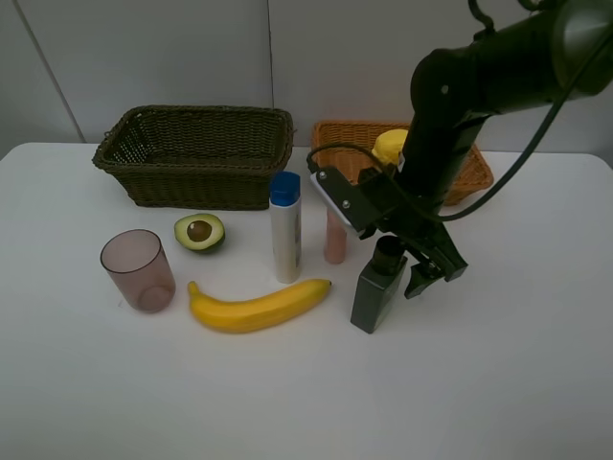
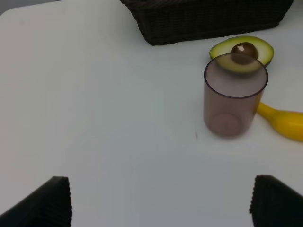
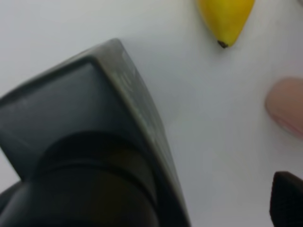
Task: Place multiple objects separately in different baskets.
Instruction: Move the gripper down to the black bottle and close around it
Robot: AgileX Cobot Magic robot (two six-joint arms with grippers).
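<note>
Straddling the dark green pump bottle (image 1: 376, 292) w/ R gripper (image 1: 407, 268), jaws apart, pump head btw them; prob. the grasp step. Next is calling for clamping, then lifting. L gripper (image 2: 161, 203) is hanging w/ jaws apart, empty.

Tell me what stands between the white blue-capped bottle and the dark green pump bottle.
The small pink bottle, upright and slightly farther back than both. The banana also points its tip into that gap. The exterior high view shows this.
</note>
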